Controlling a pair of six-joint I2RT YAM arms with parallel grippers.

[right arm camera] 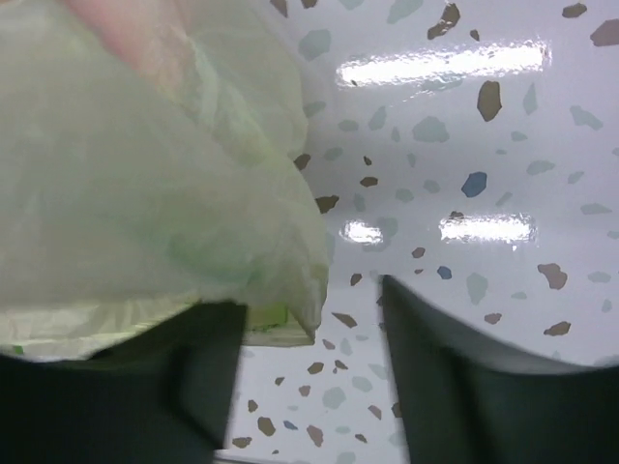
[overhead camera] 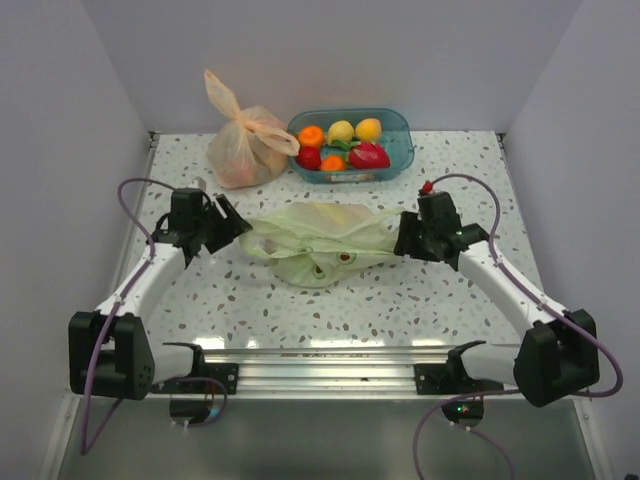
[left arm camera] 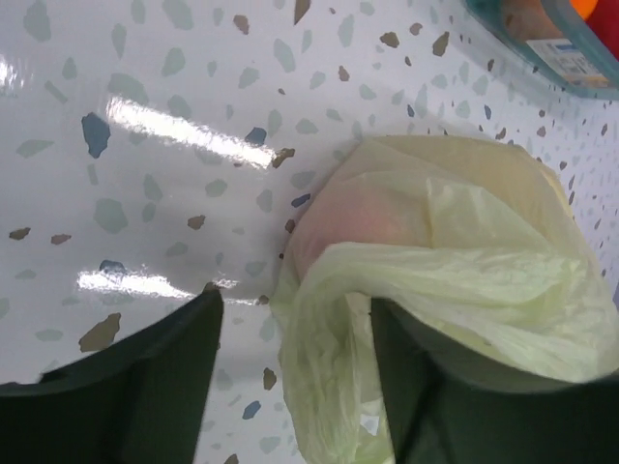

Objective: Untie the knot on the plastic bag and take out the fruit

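Observation:
The plastic bag [overhead camera: 318, 238], pale green and crinkled, lies stretched flat across the middle of the table between my two grippers. My left gripper [overhead camera: 236, 228] is at the bag's left end. Its jaws stand open, and a loose strand of the bag [left arm camera: 329, 367] hangs between them and over the right finger [left arm camera: 435, 406]. A pink fruit [left arm camera: 353, 217] shows through the film. My right gripper [overhead camera: 406, 238] is at the right end, also open, and a bag corner [right arm camera: 280, 290] rests on its left finger [right arm camera: 126, 387]. The knot is hidden among the folds.
A peach-orange tied bag [overhead camera: 243, 140] stands at the back left. Next to it is a blue basket [overhead camera: 398, 125] holding several fruits. White walls enclose the speckled table [overhead camera: 400, 300] on three sides. The arms' metal rail [overhead camera: 320, 365] runs along the near edge.

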